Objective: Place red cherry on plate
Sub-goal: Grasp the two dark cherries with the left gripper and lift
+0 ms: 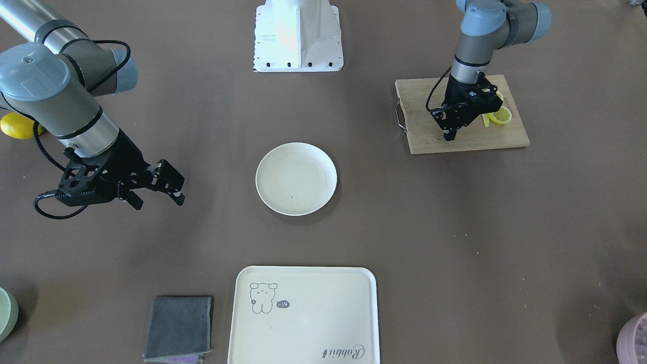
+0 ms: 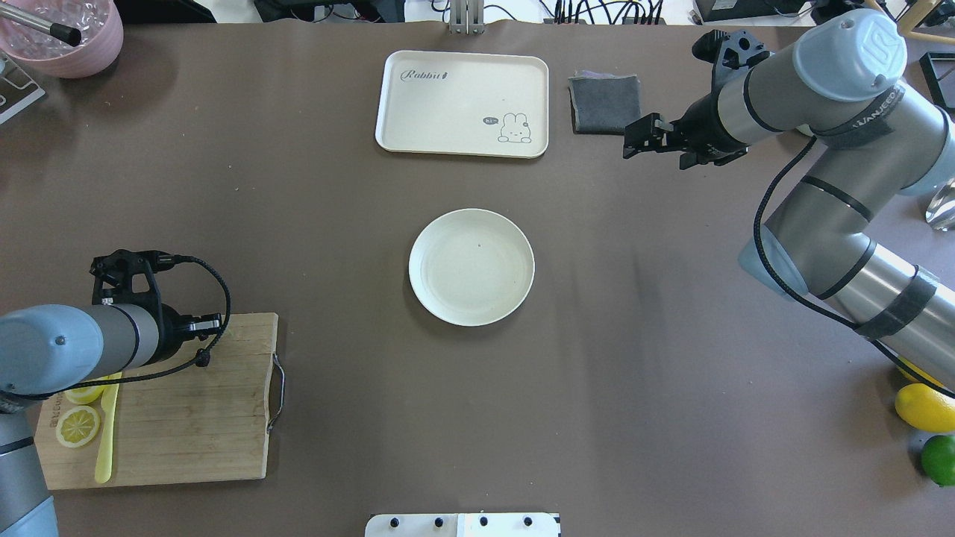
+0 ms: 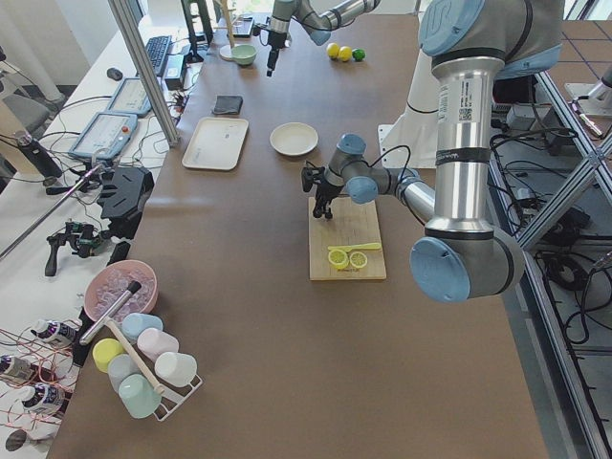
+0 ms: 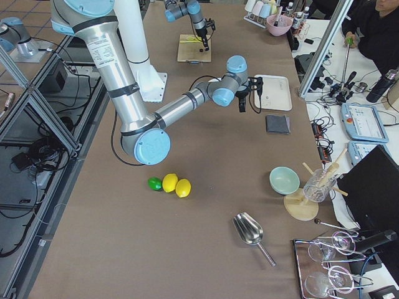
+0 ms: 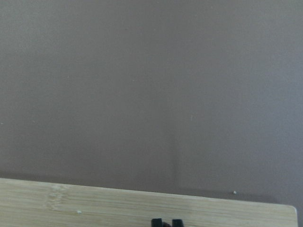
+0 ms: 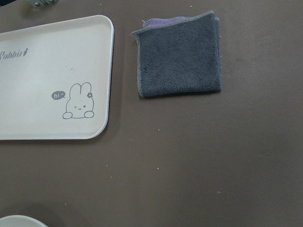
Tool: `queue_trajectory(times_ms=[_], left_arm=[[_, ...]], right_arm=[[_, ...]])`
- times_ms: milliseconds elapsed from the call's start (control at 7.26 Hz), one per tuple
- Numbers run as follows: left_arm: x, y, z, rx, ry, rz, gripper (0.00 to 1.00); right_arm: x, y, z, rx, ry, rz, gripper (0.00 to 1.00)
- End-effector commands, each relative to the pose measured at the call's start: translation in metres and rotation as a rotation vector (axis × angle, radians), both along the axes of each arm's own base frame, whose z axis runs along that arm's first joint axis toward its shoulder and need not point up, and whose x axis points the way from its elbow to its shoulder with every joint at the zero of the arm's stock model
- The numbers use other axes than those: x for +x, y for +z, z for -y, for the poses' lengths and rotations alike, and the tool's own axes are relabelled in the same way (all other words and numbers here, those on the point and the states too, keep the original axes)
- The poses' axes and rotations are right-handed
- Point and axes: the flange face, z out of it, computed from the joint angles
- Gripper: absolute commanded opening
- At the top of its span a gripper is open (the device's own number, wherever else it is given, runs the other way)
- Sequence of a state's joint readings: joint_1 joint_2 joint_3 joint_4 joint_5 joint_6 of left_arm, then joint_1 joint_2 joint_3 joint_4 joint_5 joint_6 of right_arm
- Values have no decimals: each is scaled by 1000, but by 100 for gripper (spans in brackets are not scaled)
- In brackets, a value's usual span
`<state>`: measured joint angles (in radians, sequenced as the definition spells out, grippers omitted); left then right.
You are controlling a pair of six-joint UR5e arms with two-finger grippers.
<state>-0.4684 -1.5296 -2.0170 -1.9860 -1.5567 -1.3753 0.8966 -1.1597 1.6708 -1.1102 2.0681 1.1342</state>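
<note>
The round cream plate [image 1: 296, 179] [image 2: 471, 266] sits bare at the table's centre. My left gripper [image 1: 449, 135] [image 2: 211, 324] points down onto the wooden cutting board [image 1: 429, 144] [image 2: 186, 418], fingers pressed together. A thin pale stem of the red cherry [image 1: 437, 137] sticks out beside the tips, and the fingers mostly hide the dark fruits. In the left wrist view only the two close fingertips [image 5: 156, 222], a bit of the dark red cherry between them and the board's edge show. My right gripper [image 1: 156, 189] [image 2: 642, 138] hovers open and holds nothing, well to the plate's side.
Lemon slices [image 1: 500, 115] [image 2: 77, 425] and a yellow knife [image 2: 104, 440] lie on the board. A cream tray [image 1: 303, 316] and a grey cloth [image 1: 178, 327] lie past the plate. Whole lemons [image 2: 925, 406] and a lime [image 2: 938, 459] sit by the right arm.
</note>
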Motion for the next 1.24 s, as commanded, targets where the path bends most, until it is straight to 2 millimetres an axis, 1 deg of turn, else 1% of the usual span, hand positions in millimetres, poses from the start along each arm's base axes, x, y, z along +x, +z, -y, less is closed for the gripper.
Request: queue_trajectory(times_ms=[0,138,275,413,551,688,826,964,1101], left_arm=[[-49,-26,32,10,-21,-50,0],[-63,-34,48,2,-28,-78,0],[-56,-61,69,32,-49,-119,0],[-24,-103,96,51,-57,-157,0],[12,-161,125,36,-62,-136,0],[31,-210,138,13,-72,-112,0],[48,-230,149,1,-81,-127,0],[79,-252,160,-28,-94,-145,0],[107,-277,159,-45,-90,-168,0]], right_arm=[[3,0,1,0,3,2,100],[4,0,1,0,3,2,100],[4,0,1,-1,5,2,100],[4,1,1,-2,5,1,100],[4,2,1,-4,3,-1,100],[3,1,1,-5,2,-2,100],[3,2,1,-6,2,-2,100],[3,3,2,-7,3,-4,100],[3,3,2,-5,3,-2,100]])
